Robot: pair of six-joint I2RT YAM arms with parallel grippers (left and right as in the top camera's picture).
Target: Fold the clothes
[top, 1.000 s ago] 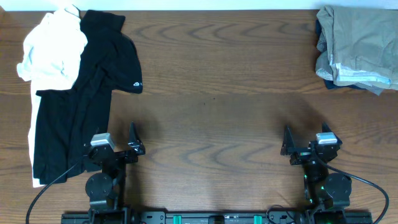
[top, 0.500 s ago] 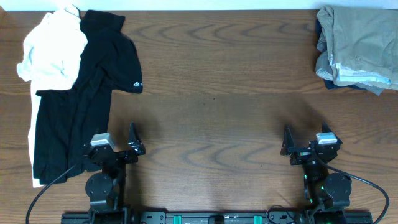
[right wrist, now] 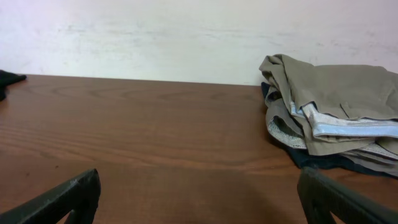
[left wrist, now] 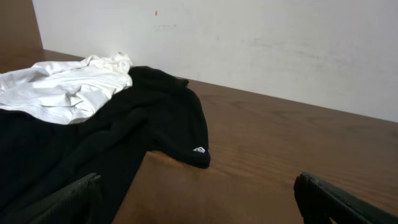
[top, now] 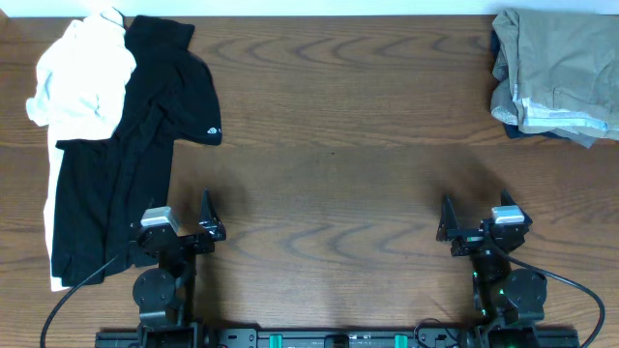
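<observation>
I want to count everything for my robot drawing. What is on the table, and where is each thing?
white shirt: one, white, crumpled at the far left corner
black garment: one, black with a tiny white logo, spread down the left side, partly over the white shirt
khaki garment: one, khaki, on top of the pile at the far right corner
blue garment: one, dark blue, peeking out under the khaki garment
table: one, brown wood, under everything
wall: one, white, behind the table
left gripper: one, black, near left edge, open, holding nothing
right gripper: one, black, near right edge, open, holding nothing
</observation>
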